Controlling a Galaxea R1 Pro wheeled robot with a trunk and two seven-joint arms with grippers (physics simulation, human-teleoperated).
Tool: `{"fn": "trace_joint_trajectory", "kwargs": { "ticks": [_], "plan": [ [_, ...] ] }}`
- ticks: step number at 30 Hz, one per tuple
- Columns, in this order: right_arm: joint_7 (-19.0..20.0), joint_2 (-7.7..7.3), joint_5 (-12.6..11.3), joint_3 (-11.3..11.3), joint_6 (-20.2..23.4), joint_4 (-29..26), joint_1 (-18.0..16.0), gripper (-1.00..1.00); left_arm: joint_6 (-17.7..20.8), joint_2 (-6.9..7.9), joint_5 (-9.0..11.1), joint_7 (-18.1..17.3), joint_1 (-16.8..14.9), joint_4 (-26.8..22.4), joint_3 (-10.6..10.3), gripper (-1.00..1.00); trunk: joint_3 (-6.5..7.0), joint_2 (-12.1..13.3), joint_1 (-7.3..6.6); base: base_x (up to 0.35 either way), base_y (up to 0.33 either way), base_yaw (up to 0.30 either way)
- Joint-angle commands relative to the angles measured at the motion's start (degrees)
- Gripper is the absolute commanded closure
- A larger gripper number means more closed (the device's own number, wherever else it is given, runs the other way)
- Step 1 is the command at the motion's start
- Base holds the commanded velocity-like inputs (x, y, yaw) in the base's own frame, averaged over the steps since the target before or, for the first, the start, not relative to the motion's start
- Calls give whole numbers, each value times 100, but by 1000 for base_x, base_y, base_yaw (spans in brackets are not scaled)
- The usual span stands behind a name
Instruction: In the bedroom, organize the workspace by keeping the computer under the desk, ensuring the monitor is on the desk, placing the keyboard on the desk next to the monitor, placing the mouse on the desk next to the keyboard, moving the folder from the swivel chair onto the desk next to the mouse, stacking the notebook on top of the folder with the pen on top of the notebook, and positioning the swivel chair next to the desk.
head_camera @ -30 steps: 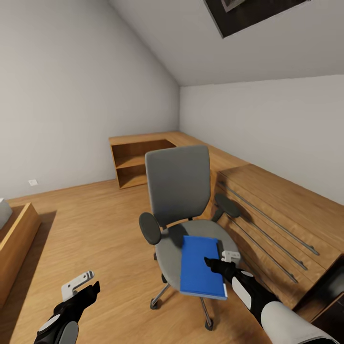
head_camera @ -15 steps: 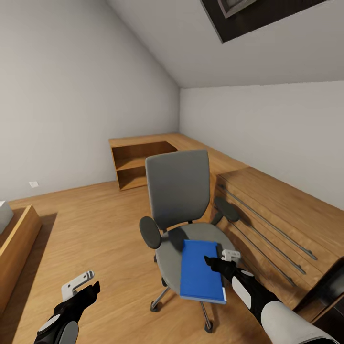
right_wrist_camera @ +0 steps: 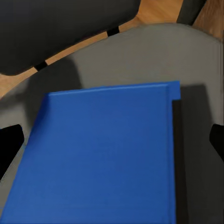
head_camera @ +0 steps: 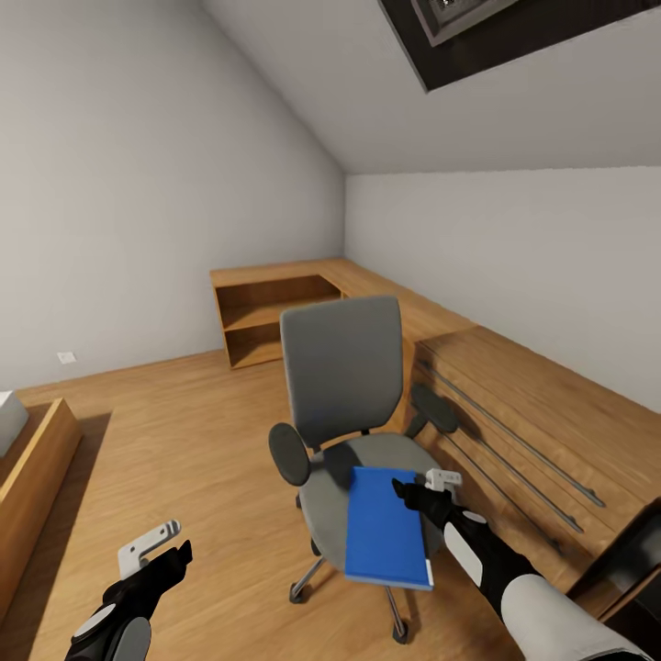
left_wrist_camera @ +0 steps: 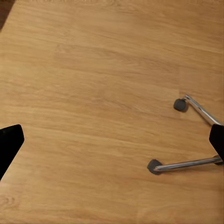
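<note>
The grey swivel chair (head_camera: 341, 376) stands mid-room on the wooden floor, its backrest toward the far wall. A blue folder (head_camera: 386, 528) lies flat on its seat, overhanging the front edge. My right gripper (head_camera: 419, 494) hovers open by the folder's right far corner. In the right wrist view that gripper (right_wrist_camera: 112, 142) spans the folder (right_wrist_camera: 102, 158), with the grey seat (right_wrist_camera: 140, 56) behind. My left gripper (head_camera: 158, 558) hangs open low on the left, above bare floor. The left wrist view has this gripper (left_wrist_camera: 112, 142) over floorboards, near the chair's castor legs (left_wrist_camera: 186, 163).
A low wooden shelf unit (head_camera: 266, 317) runs along the far wall. It continues as a drawer cabinet (head_camera: 514, 413) with long rails close behind the chair on the right. A wooden bed frame (head_camera: 32, 477) sits at the left. A dark object (head_camera: 633, 555) is at the lower right.
The camera has tilted up slightly, shifting the whole picture down. My right gripper has moved a little forward along the folder's right side. The left gripper has stayed still.
</note>
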Motion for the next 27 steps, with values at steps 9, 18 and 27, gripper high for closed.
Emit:
{"fn": "trace_joint_trajectory", "kwargs": {
  "ticks": [9,18,27],
  "plan": [
    [-1189,-5,-59,42,149,-1342,355,-100,13,-3,61,37,-1,-10,8,-100,158,360,-198,0,0,0],
    [-1822,-5,-105,36,1312,-3498,1359,-100,13,-3,61,37,-1,-10,8,-100,248,561,-308,0,0,0],
    [-1901,-22,-618,28,1910,-4801,2041,-100,13,-3,61,37,-1,-10,8,-100,248,561,-308,0,0,0]
  ]
}}
